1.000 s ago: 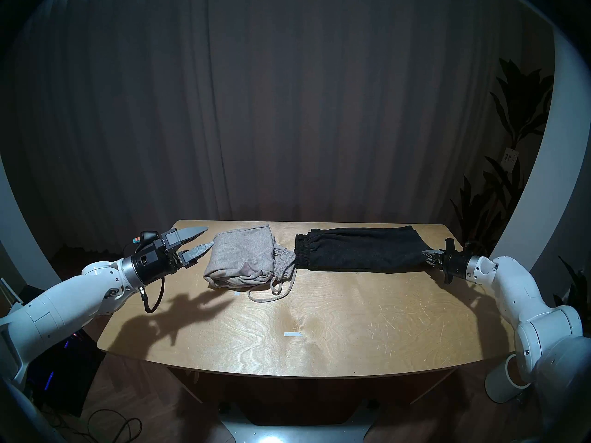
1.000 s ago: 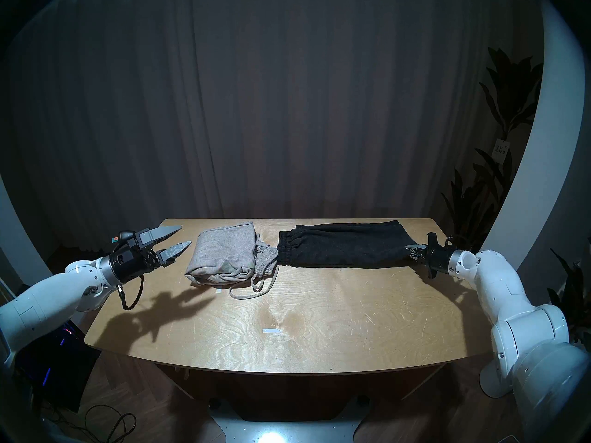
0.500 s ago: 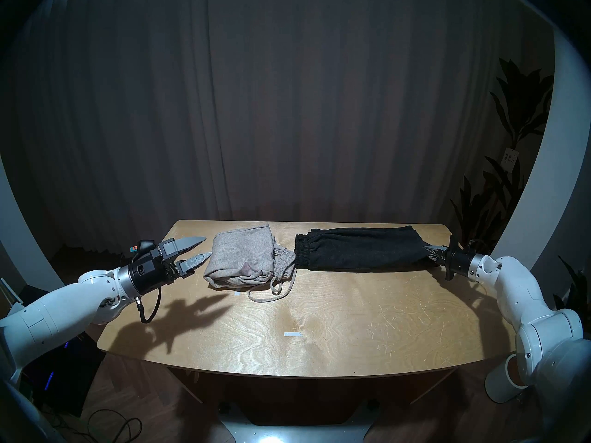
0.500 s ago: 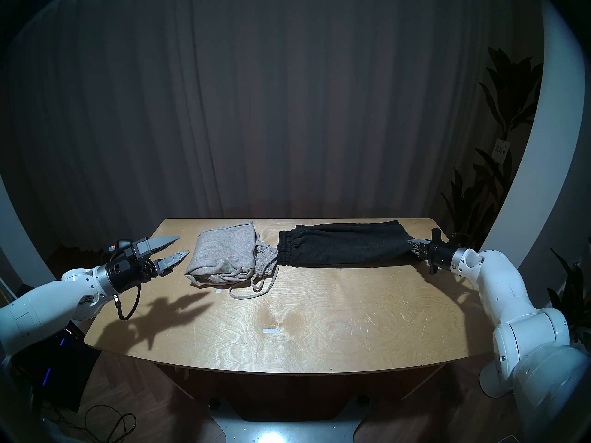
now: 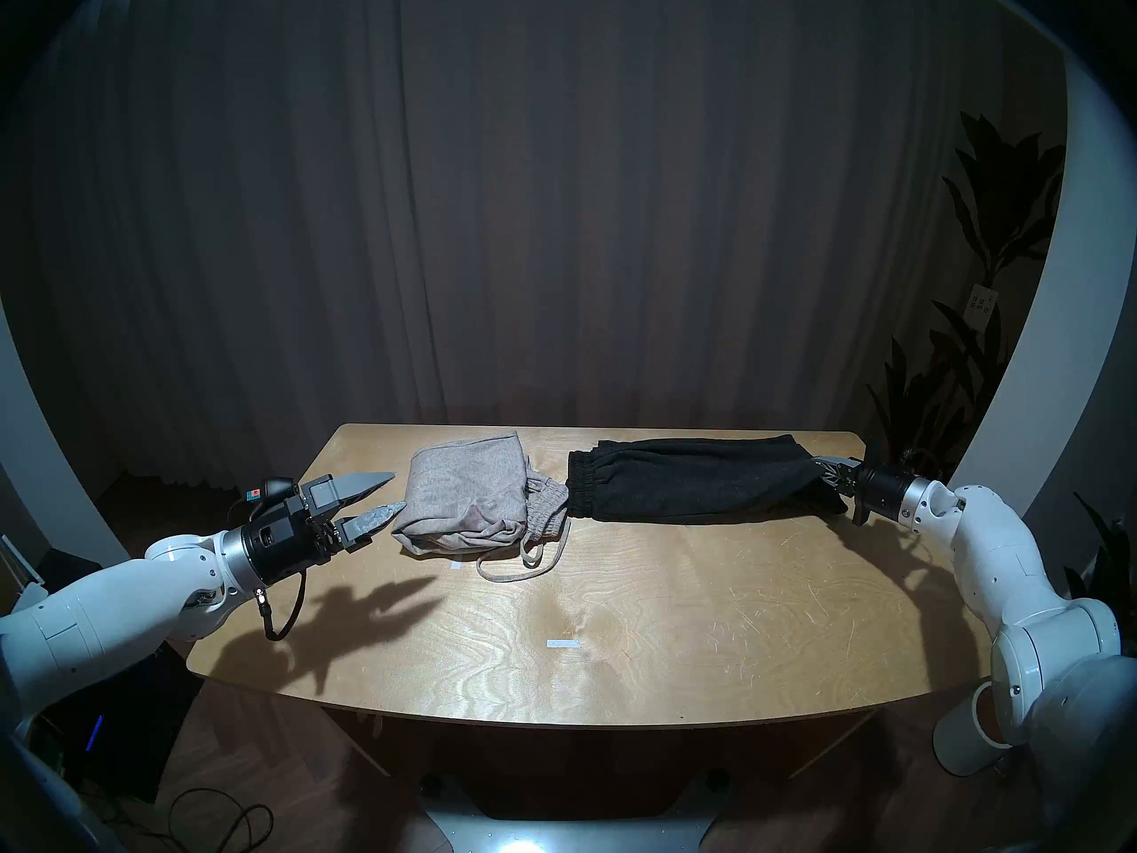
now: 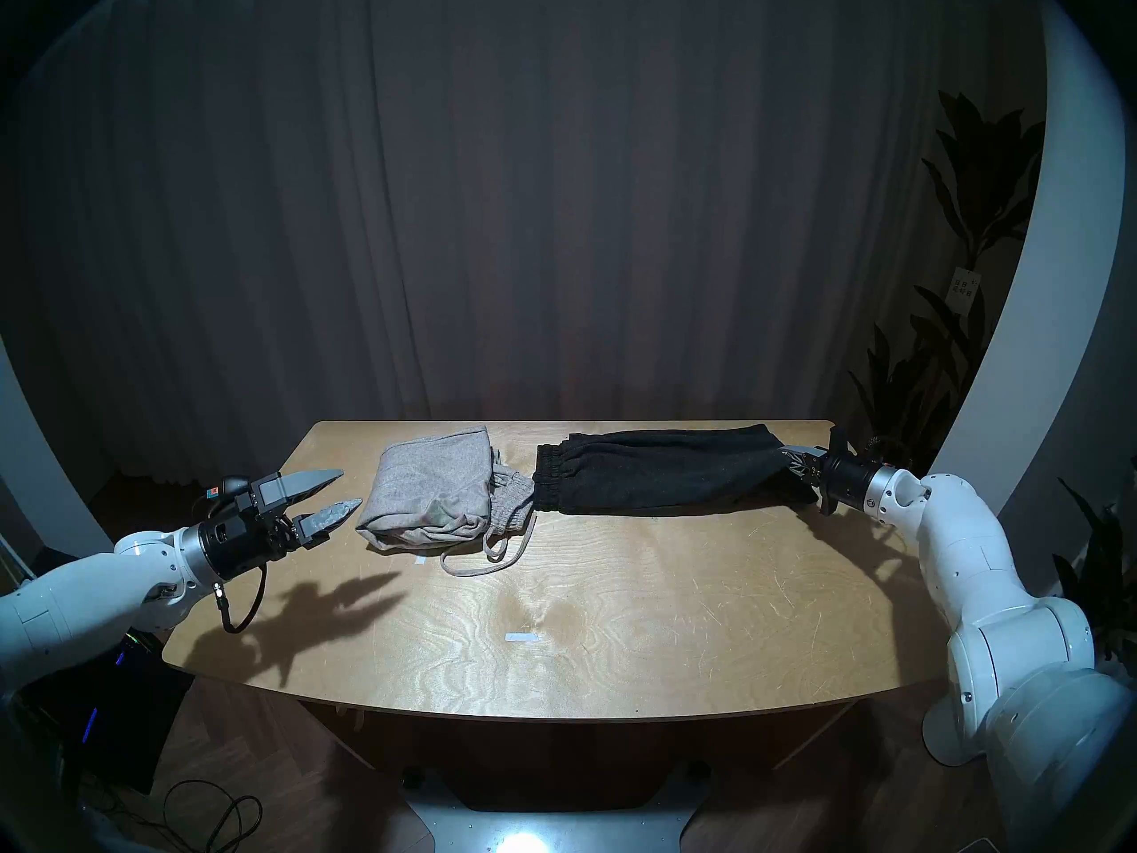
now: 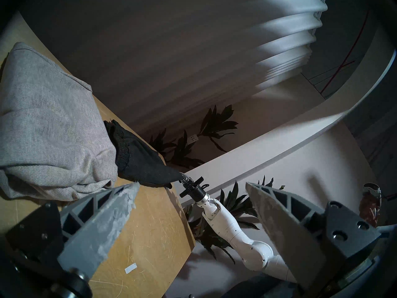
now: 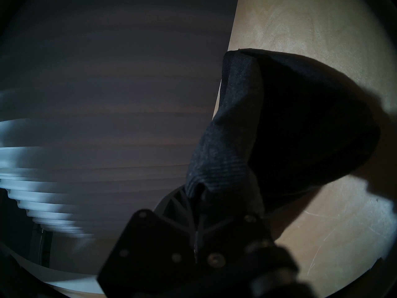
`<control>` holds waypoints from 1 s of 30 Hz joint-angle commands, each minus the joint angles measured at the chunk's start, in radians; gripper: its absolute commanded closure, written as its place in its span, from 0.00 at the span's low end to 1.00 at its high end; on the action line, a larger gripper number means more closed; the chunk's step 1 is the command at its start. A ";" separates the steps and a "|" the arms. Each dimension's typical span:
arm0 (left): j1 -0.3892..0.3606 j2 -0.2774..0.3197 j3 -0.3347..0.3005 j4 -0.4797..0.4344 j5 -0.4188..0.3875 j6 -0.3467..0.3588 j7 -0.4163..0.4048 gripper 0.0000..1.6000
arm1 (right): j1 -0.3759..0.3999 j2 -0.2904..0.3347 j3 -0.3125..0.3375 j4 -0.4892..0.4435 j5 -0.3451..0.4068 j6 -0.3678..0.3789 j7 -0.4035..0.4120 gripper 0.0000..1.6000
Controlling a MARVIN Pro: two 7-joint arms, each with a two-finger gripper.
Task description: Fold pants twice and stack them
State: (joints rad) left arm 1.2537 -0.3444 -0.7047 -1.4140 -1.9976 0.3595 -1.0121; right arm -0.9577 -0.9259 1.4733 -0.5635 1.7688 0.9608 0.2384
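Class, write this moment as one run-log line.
right gripper: shut on black pants end, lifted | left gripper: open, empty | grey pants: folded

both arms are glossy white, built of rounded segments dotted with small dark screws, each ending in a silver ring and a black cylindrical wrist. the left hand (image 5: 376, 496) has two grey, pointed, ribbed fingers (image 7: 103, 222), their inner faces worn rough and pale. a black cable loops under its wrist, with a small orange and teal tag on top. the right hand (image 6: 793, 458) has dark lattice fingers behind a black cross-shaped plate.
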 commanded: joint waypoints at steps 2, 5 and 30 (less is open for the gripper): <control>0.005 0.025 -0.012 -0.033 -0.015 -0.014 -0.012 0.00 | -0.041 0.003 0.017 -0.029 0.021 -0.001 0.011 0.00; 0.010 0.030 -0.013 -0.043 -0.020 -0.020 -0.012 0.00 | -0.058 -0.001 0.027 -0.029 0.032 -0.001 0.017 0.00; 0.019 0.057 -0.011 -0.096 -0.048 -0.052 -0.003 0.00 | -0.162 0.002 0.162 -0.007 0.131 -0.059 0.056 0.00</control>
State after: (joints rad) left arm 1.2795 -0.2983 -0.7046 -1.4957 -2.0377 0.3143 -1.0099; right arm -1.0957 -0.9281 1.5945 -0.5678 1.8661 0.9223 0.2719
